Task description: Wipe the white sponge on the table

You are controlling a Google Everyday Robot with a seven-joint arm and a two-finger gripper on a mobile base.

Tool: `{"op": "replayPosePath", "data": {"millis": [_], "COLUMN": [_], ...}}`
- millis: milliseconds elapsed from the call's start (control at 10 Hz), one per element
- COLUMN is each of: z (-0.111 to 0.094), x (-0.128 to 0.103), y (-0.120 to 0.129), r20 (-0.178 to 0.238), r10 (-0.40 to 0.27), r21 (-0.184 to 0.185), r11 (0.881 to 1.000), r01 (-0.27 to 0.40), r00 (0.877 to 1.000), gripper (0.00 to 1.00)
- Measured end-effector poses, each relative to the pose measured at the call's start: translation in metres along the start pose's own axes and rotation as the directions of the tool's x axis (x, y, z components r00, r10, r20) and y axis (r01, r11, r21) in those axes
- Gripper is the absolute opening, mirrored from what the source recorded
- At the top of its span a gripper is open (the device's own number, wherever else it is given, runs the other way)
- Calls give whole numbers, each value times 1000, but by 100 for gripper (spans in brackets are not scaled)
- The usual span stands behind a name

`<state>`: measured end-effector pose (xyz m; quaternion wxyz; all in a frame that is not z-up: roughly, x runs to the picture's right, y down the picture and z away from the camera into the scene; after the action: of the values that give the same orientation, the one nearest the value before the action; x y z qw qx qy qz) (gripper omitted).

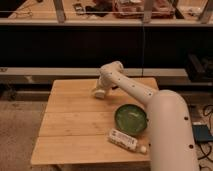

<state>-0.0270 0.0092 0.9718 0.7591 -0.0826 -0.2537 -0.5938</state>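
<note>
The table (75,125) is a light wooden top of long planks in the middle of the camera view. My white arm reaches from the lower right across it to the far middle. The gripper (99,91) points down there, low over the planks. A small cream-white pad, the white sponge (98,94), shows right at the gripper's tip, lying on the table. Where the gripper ends and the sponge begins cannot be made out.
A green bowl (131,118) stands on the right part of the table, partly behind my arm. A white labelled tube (124,140) lies near the front edge. Behind the table runs a dark counter wall (75,47).
</note>
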Motion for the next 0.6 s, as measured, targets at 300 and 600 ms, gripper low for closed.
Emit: {"op": "replayPosePath", "data": {"millis": [300,600], "z": [8,19], "x": [-2,-9], "y": [0,13], "r20": [26,60], "r10": [13,53], "r21": [-19,-70], "r11": [1000,996], "r01": [-12,-49], "r00": [1000,997], "gripper": [45,13]}}
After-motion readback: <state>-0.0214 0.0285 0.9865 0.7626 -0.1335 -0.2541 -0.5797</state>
